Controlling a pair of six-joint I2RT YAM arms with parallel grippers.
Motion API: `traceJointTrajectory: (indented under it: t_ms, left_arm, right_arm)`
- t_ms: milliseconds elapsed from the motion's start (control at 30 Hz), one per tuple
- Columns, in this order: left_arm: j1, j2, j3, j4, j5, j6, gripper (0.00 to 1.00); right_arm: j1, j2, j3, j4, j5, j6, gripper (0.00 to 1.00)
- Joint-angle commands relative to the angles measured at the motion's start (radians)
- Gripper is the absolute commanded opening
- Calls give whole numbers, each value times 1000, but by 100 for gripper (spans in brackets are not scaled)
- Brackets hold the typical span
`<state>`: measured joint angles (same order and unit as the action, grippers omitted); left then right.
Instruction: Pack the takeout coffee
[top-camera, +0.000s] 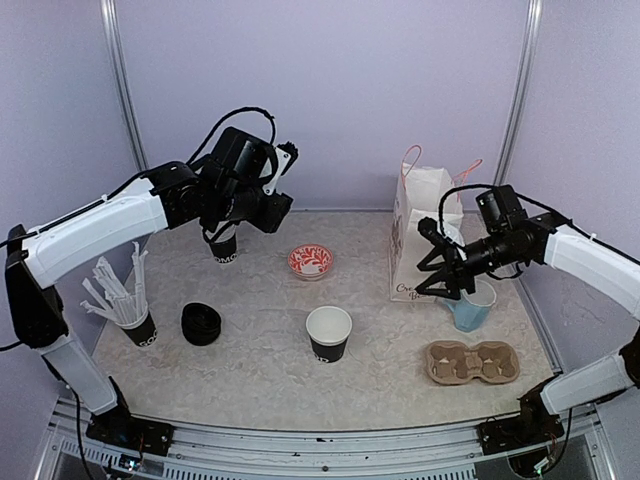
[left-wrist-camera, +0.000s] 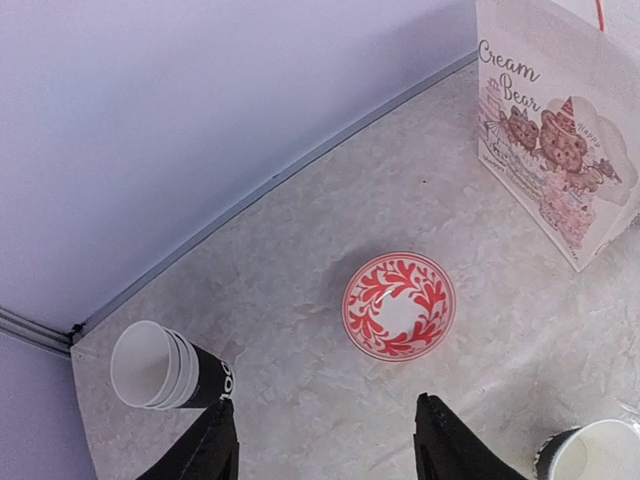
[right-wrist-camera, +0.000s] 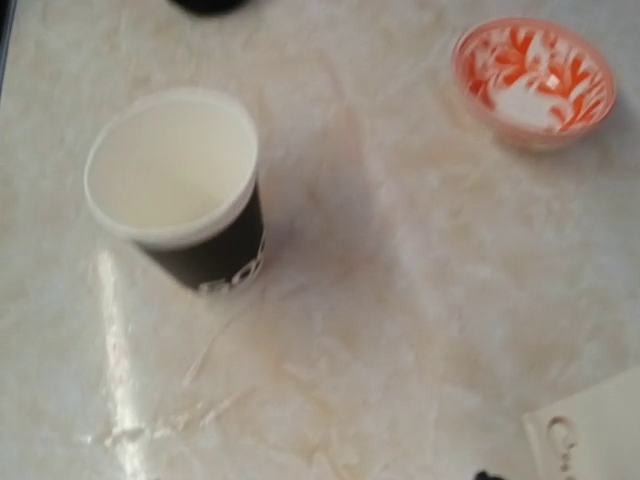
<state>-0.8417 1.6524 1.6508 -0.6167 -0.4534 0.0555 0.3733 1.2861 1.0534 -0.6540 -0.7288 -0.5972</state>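
Observation:
One black paper cup (top-camera: 329, 333) with white lettering stands open, no lid on it, at the table's middle front; it also shows in the right wrist view (right-wrist-camera: 180, 185) and at the corner of the left wrist view (left-wrist-camera: 590, 450). A stack of nested black cups (top-camera: 225, 245) stands at the back left, seen also in the left wrist view (left-wrist-camera: 165, 365). A pile of black lids (top-camera: 201, 323) lies front left. My left gripper (top-camera: 228, 228) (left-wrist-camera: 325, 455) hovers open and empty just right of the stack. My right gripper (top-camera: 440, 265) is open and empty, in front of the bag.
A white paper bag (top-camera: 420, 235) (left-wrist-camera: 555, 120) stands back right. A red-patterned bowl (top-camera: 310, 261) (left-wrist-camera: 399, 305) (right-wrist-camera: 535, 75) sits mid-back. A light-blue mug (top-camera: 473, 305) and a cardboard cup carrier (top-camera: 473, 362) are front right. A black cup of white straws (top-camera: 135, 320) stands far left.

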Motion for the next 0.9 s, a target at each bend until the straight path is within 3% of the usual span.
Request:
traceJointTrajectory:
  t_ms: [0, 100, 300, 633, 867]
  left_arm:
    - [4, -8, -5, -129, 13, -113, 50]
    - [-11, 19, -35, -338, 11, -249, 44]
    - [-69, 30, -239, -503, 63, -392, 45]
    - [-53, 94, -292, -584, 105, -452, 50]
    - [23, 176, -301, -632, 53, -528, 45]
  right_arm:
    - [38, -35, -53, 23, 39, -60, 64]
    - [50, -19, -79, 62, 35, -84, 64]
    - [50, 58, -103, 143, -65, -99, 63]
    - [107, 93, -130, 166, -47, -120, 61]
    - [117, 83, -149, 170, -43, -122, 61]
